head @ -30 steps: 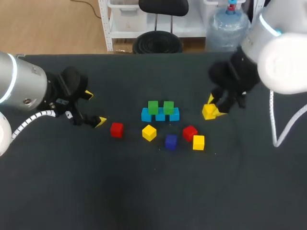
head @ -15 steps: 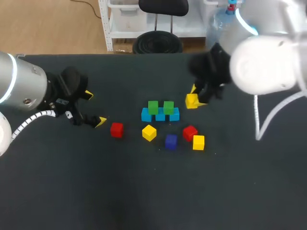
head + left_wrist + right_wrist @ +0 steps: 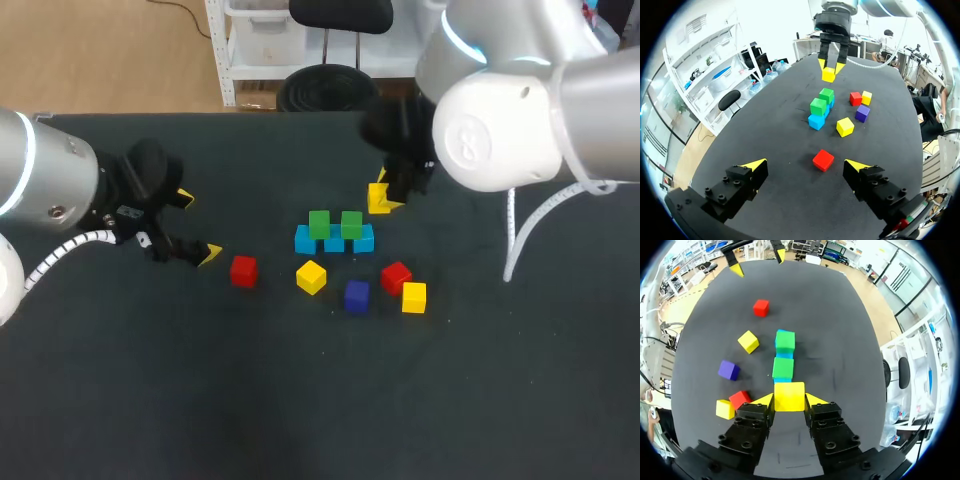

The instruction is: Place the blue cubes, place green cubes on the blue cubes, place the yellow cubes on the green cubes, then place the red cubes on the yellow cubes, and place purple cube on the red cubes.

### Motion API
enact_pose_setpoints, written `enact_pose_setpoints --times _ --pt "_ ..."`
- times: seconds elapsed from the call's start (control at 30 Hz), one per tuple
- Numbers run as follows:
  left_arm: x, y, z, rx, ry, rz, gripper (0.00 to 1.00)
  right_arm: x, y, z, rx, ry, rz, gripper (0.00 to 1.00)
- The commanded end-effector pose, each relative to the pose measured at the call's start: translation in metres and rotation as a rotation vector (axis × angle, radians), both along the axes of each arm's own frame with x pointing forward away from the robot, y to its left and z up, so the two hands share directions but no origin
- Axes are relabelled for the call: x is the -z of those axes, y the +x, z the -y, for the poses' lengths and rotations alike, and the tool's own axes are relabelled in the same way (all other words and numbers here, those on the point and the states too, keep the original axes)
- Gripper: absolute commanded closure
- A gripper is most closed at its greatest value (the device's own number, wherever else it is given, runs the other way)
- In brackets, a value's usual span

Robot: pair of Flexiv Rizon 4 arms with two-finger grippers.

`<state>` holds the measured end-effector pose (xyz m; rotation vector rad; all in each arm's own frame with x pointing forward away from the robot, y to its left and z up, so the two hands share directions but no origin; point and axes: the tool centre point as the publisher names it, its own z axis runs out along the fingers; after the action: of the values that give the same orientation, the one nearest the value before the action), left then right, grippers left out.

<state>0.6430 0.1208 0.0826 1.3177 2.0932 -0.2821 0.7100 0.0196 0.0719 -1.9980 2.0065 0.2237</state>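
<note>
The worktop [image 3: 300,400] is one broad slab under a matte black covering, closer to charcoal where the light catches it. Its far edge runs dead straight across the back. A few tiny pale specks dot the dark surface near the middle. The light comes from overhead, soft and even, with no glare and no hard shadow anywhere on the covering.
</note>
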Motion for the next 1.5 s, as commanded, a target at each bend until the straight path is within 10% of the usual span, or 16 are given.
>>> enact_pose_setpoints --times 0.03,1.5 --pt "0.001 0.000 -0.001 0.002 -0.004 0.002 0.00 -0.002 -0.001 -0.004 0.007 -0.008 0.005 1.00" --pt "0.001 0.000 -0.001 0.002 -0.004 0.002 0.00 0.001 -0.007 -0.056 0.009 0.061 -0.049 1.00"
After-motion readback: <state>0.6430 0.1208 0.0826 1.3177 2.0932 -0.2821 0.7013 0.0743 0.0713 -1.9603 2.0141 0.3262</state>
